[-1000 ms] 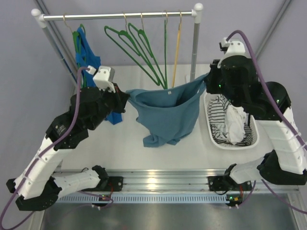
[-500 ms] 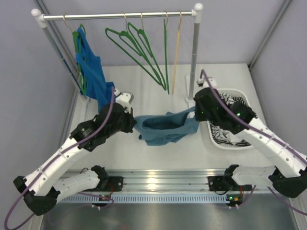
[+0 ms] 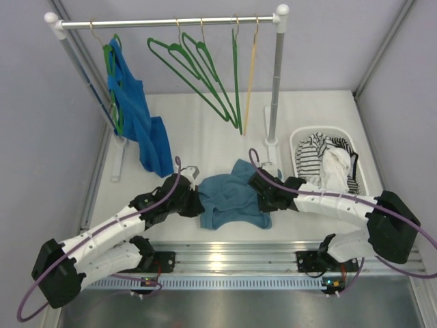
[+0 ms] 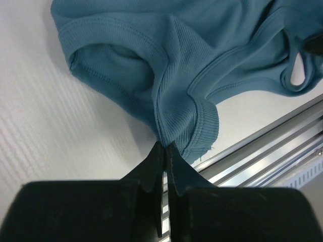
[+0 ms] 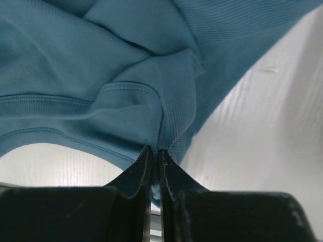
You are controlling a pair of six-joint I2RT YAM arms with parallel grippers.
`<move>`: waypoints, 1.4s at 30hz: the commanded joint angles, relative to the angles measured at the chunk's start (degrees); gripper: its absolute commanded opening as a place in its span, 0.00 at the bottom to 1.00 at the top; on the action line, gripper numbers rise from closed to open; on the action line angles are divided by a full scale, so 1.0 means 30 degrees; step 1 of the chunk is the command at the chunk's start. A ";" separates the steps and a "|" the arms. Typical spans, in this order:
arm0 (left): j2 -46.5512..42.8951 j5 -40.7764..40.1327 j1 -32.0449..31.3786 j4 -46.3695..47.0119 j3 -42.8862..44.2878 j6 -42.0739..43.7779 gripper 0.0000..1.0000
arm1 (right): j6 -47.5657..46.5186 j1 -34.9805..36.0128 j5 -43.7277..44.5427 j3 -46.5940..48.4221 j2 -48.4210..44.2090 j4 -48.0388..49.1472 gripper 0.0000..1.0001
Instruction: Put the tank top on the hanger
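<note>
At table (image 3: 205,147) center, toward 6 o'clock, I see the tank top (image 3: 231,199) lying bunched. L end effector (image 3: 196,203) pinches its 9 o'clock edge, R end effector (image 3: 262,198) its 3 o'clock edge. Green hangers (image 3: 210,82) hang on the rail (image 3: 171,22) at 12 o'clock, some overlapping.

Overhead view: soft, even light from above kept the white surface (image 3: 205,137) bright, with only faint shadows beneath the arms, a patch of glare on the metal rail (image 3: 220,262) at the near edge, and rack posts (image 3: 275,82) leaning outward through mild wide-angle distortion. Wrist views: the dark fingers (image 4: 151,174) appeared as almost featureless, slightly soft silhouettes at the bottom, whereas the ribbing of the tank top (image 4: 166,55) was sharp and shaded in its folds, and the surface beside it verged on overexposure.
</note>
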 commanded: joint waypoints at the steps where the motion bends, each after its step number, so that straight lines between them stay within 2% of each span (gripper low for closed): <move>1: -0.0129 0.0099 0.0140 0.2128 0.0066 -0.0554 0.05 | 0.0787 0.0952 0.0141 0.1179 0.0641 0.1846 0.04; 4: -0.0481 -0.0428 0.0169 0.1572 0.0271 -0.0584 0.11 | 0.0962 0.1187 0.0318 0.1445 0.0730 0.1670 0.10; 8: -0.0862 -0.1044 0.0198 0.0606 0.0593 -0.0613 0.22 | 0.1109 0.1421 0.0259 0.1416 0.0379 0.1583 0.24; 15: -0.1681 -0.1923 0.0228 -0.0773 0.1324 -0.0555 0.43 | 0.1226 0.1568 0.0288 0.1533 -0.0645 0.1201 0.37; 16: -0.1828 -0.2039 0.0228 -0.0949 0.1674 -0.0613 0.47 | 0.1255 0.1568 0.0259 0.1562 -0.0734 0.1143 0.39; 21: -0.2209 -0.2274 0.0199 -0.1886 0.3227 -0.0292 0.52 | 0.1343 0.1598 0.0551 0.1767 -0.1494 0.0442 0.41; 24: -0.2240 -0.3093 0.0199 -0.2326 0.4983 0.0206 0.54 | 0.1460 0.1627 0.0815 0.1826 -0.2254 -0.0056 0.42; 28: -0.1509 -0.4527 0.0228 -0.2913 0.8928 0.0880 0.56 | 0.1519 0.1627 0.1108 0.1709 -0.3224 -0.0700 0.43; 33: 0.0158 -0.8064 0.0257 -0.2622 1.3272 0.1875 0.59 | 0.1549 0.1598 0.1431 0.1592 -0.4306 -0.1289 0.43; 36: 0.1068 -0.9711 0.0286 -0.1569 1.5851 0.2695 0.67 | 0.1520 0.1627 0.1518 0.1504 -0.4806 -0.1582 0.43; 38: 0.2297 -1.1089 0.0315 -0.0953 1.7668 0.3573 0.76 | 0.1432 0.1627 0.1402 0.1446 -0.4953 -0.1699 0.43; 42: 0.4962 -1.2117 0.0783 0.0074 2.0861 0.4805 0.81 | 0.0731 0.1627 0.1402 0.1533 -0.5363 -0.2108 0.44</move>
